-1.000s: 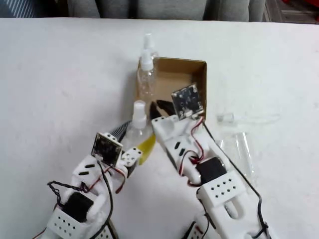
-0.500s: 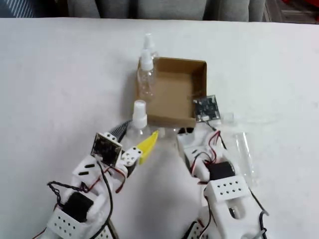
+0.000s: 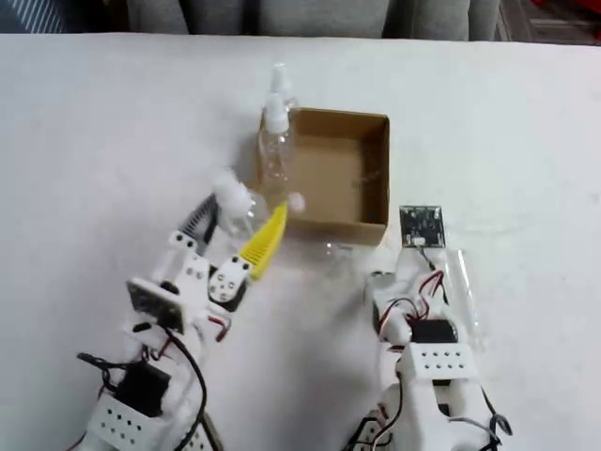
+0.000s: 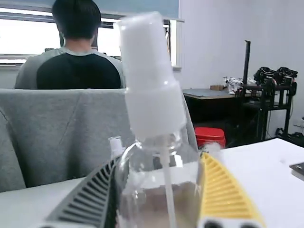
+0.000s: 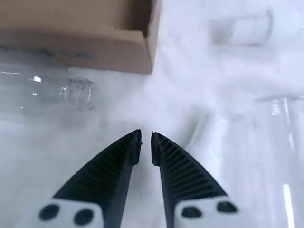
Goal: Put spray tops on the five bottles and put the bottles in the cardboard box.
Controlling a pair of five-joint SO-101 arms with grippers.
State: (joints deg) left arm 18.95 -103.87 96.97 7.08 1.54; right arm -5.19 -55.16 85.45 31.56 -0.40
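The left claw [image 4: 159, 202] holds a clear, white-topped plastic spray bottle [image 4: 154, 152]. The right claw [image 5: 146, 144] (pinched narrow, empty) faces the brown cardboard box [image 5: 76, 52].

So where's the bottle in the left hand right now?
High view: the bottle is held in the left hand, left of centre, just off the cardboard box's near-left corner, its spray top on.

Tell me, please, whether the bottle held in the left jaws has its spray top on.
On: the white spray top caps the bottle, its tube reaching inside.
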